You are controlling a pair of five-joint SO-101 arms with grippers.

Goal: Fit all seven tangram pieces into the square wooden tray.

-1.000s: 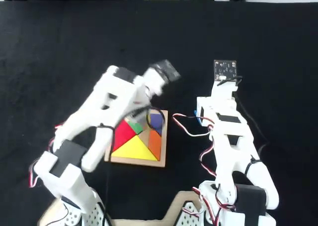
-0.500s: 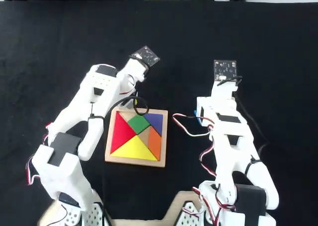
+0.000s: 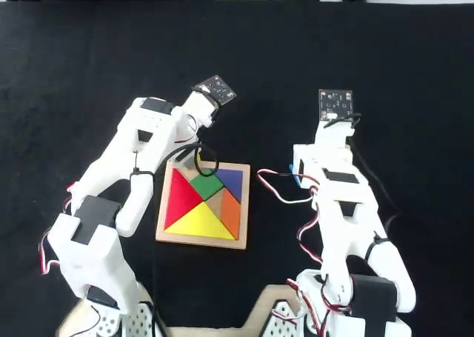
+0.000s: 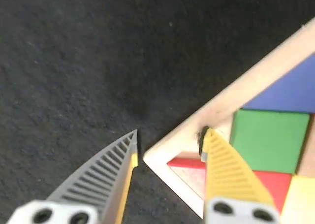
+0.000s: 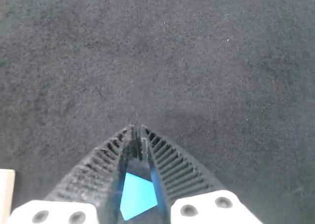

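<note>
Straddles a corner of the tray (image 4: 236,96) with the left pincer (image 4: 168,138) spread wide. Holds the right pincer (image 5: 134,131) pinched closed, empty, above the bench (image 3: 385,55), apart from the tray. Seats coloured pieces (image 3: 194,220) inside it.

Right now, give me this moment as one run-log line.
left hand: open, straddling tray corner | right hand: shut, over black cloth | pieces: in tray

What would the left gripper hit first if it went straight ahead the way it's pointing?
Probably the square wooden tray, whose corner lies inside the open left gripper; depth is unclear.
</note>
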